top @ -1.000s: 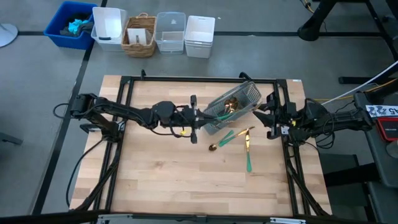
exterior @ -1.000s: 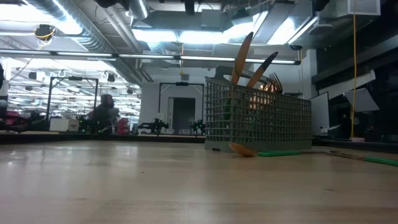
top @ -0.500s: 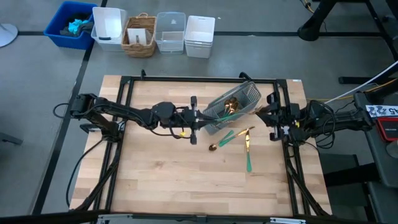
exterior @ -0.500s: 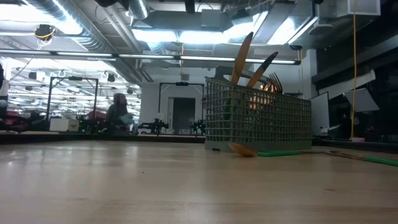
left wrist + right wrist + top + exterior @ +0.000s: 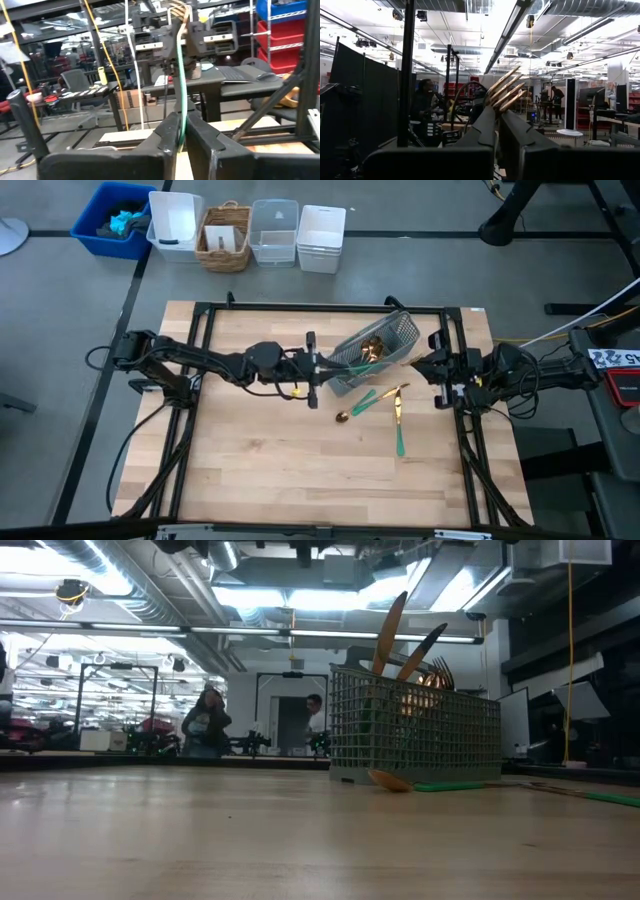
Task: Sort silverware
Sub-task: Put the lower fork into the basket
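From above, the left gripper and right gripper flank the tilted caddy mid-counter; three silverware pieces lie just near of it. Left wrist: jaws pinching a green-handled piece. Right wrist: jaws pinching the same piece's gold tines. The thin handle might slip. No legible writing.

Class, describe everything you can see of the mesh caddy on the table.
The caddy is a grey rectangular basket of mesh, plastic by its look, open at the top. It stands upright on the wooden table, slanted to the table's edges, toward the far side. Gold-headed silverware sticks out of it. A spoon lies on the table just beside it; contact is unclear. The left gripper and right gripper, both shut on the same fork, flank its two ends.
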Robot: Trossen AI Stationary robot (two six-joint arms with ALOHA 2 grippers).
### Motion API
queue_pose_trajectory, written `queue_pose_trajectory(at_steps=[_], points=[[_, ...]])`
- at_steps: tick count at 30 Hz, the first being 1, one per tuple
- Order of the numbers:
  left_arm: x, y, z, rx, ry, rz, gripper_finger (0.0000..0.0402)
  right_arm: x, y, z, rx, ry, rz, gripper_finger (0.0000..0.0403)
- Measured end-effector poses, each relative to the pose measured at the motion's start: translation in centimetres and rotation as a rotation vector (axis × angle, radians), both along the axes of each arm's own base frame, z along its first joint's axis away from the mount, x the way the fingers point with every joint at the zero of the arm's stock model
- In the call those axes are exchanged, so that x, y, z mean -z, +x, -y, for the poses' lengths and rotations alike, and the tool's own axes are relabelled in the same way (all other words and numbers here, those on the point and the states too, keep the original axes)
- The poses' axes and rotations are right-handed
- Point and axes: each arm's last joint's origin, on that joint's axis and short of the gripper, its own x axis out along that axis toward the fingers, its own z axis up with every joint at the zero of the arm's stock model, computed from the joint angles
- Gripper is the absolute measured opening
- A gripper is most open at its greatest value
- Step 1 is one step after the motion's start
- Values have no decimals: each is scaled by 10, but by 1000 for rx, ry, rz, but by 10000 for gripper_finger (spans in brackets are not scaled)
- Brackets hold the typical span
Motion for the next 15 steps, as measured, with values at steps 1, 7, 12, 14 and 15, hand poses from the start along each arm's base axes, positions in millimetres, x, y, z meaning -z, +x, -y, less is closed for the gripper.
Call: queue_pose_trajectory(at_steps=[1, 7, 12, 14, 15], points=[[0, 0, 0, -3, -1, 0, 29, 0, 0, 0, 1, -1, -1, 13], [2, 0, -2, -14, -3, -22, 70, 0, 0, 0, 15, -7, 5, 12], [2, 0, -6, -26, 0, -23, 107, -1, -1, 1, 46, -7, 15, 11], [2, 0, -7, -31, 2, -21, 117, -1, -1, 2, 67, -8, 15, 11], [2, 0, -9, -38, 2, -20, 120, -1, -1, 2, 82, -16, 14, 11]])
